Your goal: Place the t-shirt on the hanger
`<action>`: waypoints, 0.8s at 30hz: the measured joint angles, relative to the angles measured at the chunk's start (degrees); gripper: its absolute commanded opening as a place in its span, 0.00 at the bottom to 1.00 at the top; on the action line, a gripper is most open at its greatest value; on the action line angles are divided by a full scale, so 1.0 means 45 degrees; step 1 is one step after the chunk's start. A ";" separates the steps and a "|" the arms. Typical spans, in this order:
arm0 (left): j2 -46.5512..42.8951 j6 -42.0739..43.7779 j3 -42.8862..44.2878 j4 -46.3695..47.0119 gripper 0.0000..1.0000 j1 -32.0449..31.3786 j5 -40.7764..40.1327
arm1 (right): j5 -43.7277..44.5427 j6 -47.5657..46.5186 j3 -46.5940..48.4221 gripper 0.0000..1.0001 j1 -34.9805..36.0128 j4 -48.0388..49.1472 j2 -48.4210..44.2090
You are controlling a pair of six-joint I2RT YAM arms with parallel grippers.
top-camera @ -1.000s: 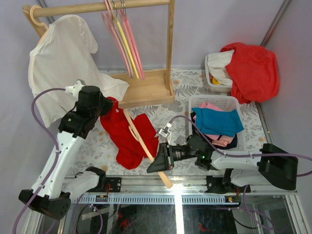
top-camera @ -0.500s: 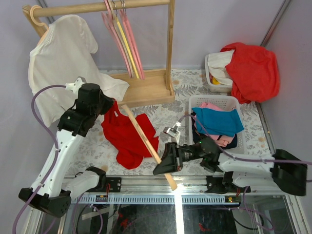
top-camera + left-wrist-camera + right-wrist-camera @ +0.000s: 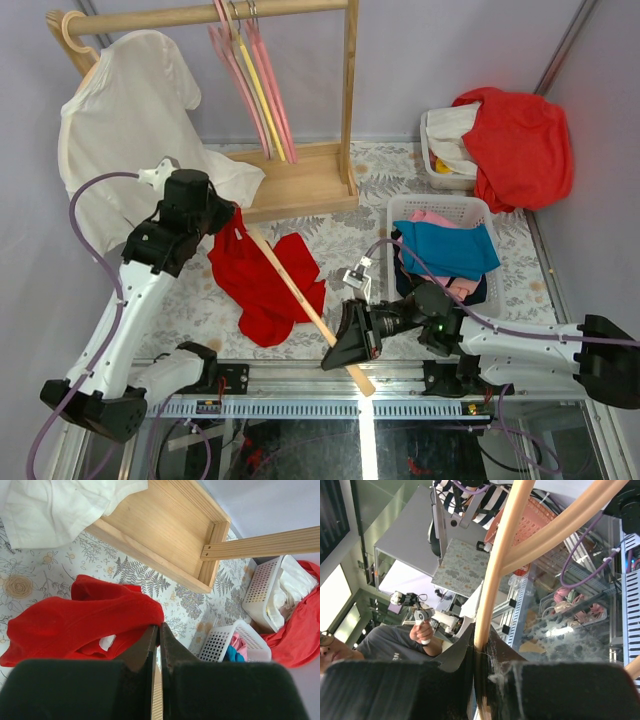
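Observation:
The red t-shirt (image 3: 262, 278) lies crumpled on the patterned table, its upper edge lifted. My left gripper (image 3: 231, 222) is shut on that edge. In the left wrist view the shirt (image 3: 75, 617) hangs from the closed fingertips (image 3: 150, 635), with its white label (image 3: 106, 642) showing. The pale wooden hanger (image 3: 290, 290) runs diagonally across the shirt from beside the left gripper to the table's near edge. My right gripper (image 3: 350, 345) is shut on the hanger near its lower end. In the right wrist view the hanger (image 3: 501, 555) rises from the closed jaws, with its second arm branching right.
A wooden rack (image 3: 300, 185) stands at the back with a white t-shirt (image 3: 120, 125) and pink and yellow hangers (image 3: 255, 80). A white basket (image 3: 415, 208) of blue and pink clothes sits right of centre. A red-orange garment (image 3: 520, 145) drapes a far-right bin.
My right gripper has moved right and toward the near edge, taking the hanger's lower end with it. The left gripper has stayed shut on the shirt, almost in place.

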 measured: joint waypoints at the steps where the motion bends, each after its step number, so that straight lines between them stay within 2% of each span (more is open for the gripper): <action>1: 0.0024 0.0024 0.0000 0.0000 0.00 0.0000 0.0000 | -0.0049 0.0029 0.0000 0.00 0.0073 0.0044 0.0049; 17: 0.0136 0.0170 -0.0068 0.0034 0.00 -0.0087 0.0010 | 0.0126 0.0447 0.0000 0.00 0.1205 0.1277 0.1705; 24: -0.0034 0.0209 -0.0063 0.0029 0.00 -0.0092 0.0185 | 0.0704 0.0058 0.0112 0.00 0.1219 0.0704 0.1870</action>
